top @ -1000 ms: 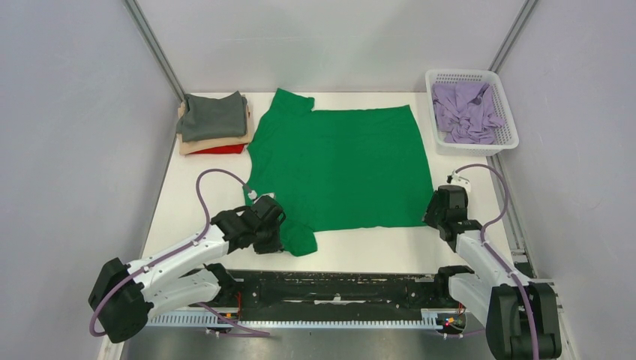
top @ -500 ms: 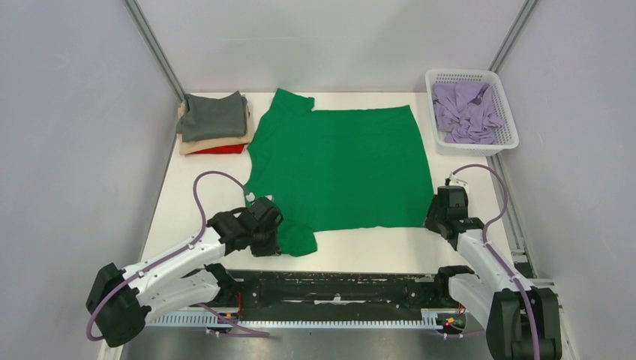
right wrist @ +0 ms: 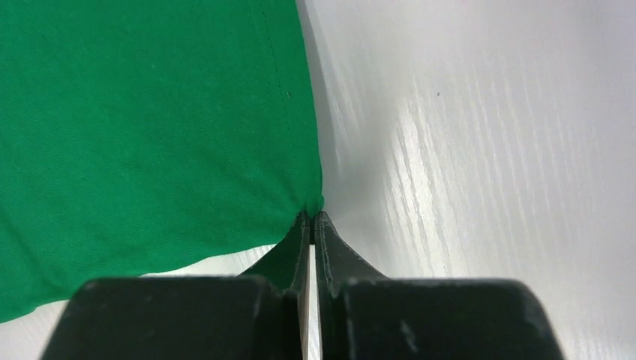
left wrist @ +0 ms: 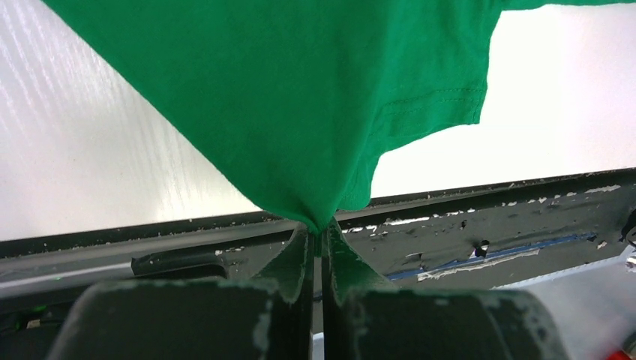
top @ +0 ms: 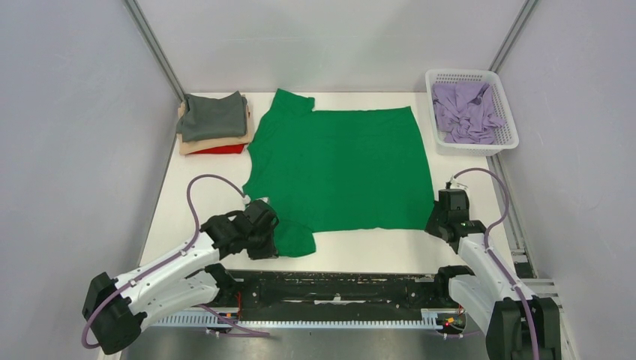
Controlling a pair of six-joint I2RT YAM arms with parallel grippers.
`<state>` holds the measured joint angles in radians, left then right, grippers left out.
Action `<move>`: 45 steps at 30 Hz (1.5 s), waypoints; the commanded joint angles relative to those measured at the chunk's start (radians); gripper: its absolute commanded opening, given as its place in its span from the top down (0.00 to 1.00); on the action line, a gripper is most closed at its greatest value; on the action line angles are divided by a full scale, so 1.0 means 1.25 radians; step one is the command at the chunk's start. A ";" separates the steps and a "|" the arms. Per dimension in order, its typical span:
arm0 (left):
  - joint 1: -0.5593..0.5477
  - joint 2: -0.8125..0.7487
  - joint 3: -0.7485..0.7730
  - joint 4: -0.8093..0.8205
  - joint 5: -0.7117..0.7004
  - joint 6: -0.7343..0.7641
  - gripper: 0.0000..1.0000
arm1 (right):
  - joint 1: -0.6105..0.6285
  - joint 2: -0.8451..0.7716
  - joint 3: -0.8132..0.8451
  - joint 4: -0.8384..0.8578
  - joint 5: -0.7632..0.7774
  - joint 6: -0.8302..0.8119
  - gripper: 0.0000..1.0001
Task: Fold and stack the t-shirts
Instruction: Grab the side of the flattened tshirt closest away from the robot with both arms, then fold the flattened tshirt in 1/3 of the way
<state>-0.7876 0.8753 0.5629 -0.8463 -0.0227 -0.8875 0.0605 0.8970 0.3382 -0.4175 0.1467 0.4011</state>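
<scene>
Green cloth is sitting clamped in both of my grippers. My left gripper (left wrist: 321, 231) is squeezing fully closed on a small peak of the green t-shirt (top: 341, 165), at its near edge beside the near sleeve (top: 296, 238), and the fabric is tenting up from that pinch. My right gripper (right wrist: 312, 219) is also pressing fully closed, on the near hem corner, with only the very tip of that corner caught between its fingers. Outward from both pinches, the shirt is lying spread flat across the middle of the desk (top: 187, 202), collar end to the left and hem to the right.

I am judging the right-hand hold to be the weak one. So little cloth is caught there that a pull could slip the corner free and drop that side. If my two arms are not lifting together, the near edge could skew and the fold could land crooked. The near sleeve is lying loose by the left pinch and could tuck under itself, leaving a lump.

The shirt's near edge is lying close to the black base rail (top: 337, 281), where cloth could snag. At the far left, a folded stack is sitting just beside the shirt: dark grey t-shirt (top: 214, 116) over tan t-shirt (top: 214, 142) over red t-shirt (top: 221, 149). A wide sweep could nudge it. The lavender t-shirt (top: 466, 112) is waiting in the white basket (top: 475, 147), well apart.
</scene>
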 commanded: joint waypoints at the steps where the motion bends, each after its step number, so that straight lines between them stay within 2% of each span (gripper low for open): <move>1: -0.003 -0.034 -0.010 -0.041 0.008 -0.052 0.98 | 0.001 -0.029 -0.007 -0.128 0.013 0.044 1.00; 7: -0.003 -0.078 -0.016 -0.072 0.045 -0.080 0.98 | 0.015 -0.091 0.024 -0.250 0.062 0.075 1.00; 12: -0.003 -0.092 -0.003 -0.052 0.049 -0.063 0.98 | 0.035 -0.103 0.012 -0.217 0.039 0.079 1.00; 17: -0.002 -0.085 -0.017 0.152 -0.032 0.021 0.98 | 0.037 -0.067 0.014 -0.115 0.030 0.052 1.00; 20: -0.001 -0.057 -0.026 0.300 0.004 0.043 0.98 | 0.037 -0.037 0.022 -0.054 -0.025 0.047 1.00; 25: 0.011 0.037 0.024 0.376 -0.009 0.082 0.98 | 0.036 0.022 0.071 0.001 -0.051 0.021 1.00; 31: 0.089 0.134 0.106 0.451 -0.019 0.113 0.98 | 0.037 0.076 0.147 0.058 -0.041 0.009 1.00; 40: 0.296 0.220 0.168 0.591 0.064 0.152 0.98 | 0.036 0.167 0.238 0.129 0.054 0.019 1.00; 45: 0.337 0.270 0.199 0.629 0.069 0.181 0.98 | 0.035 0.217 0.294 0.145 0.106 0.015 1.00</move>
<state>-0.3935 1.1767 0.7532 -0.1612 0.0338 -0.7361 0.1028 1.1305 0.6228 -0.2970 0.1890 0.4255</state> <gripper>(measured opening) 0.044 0.009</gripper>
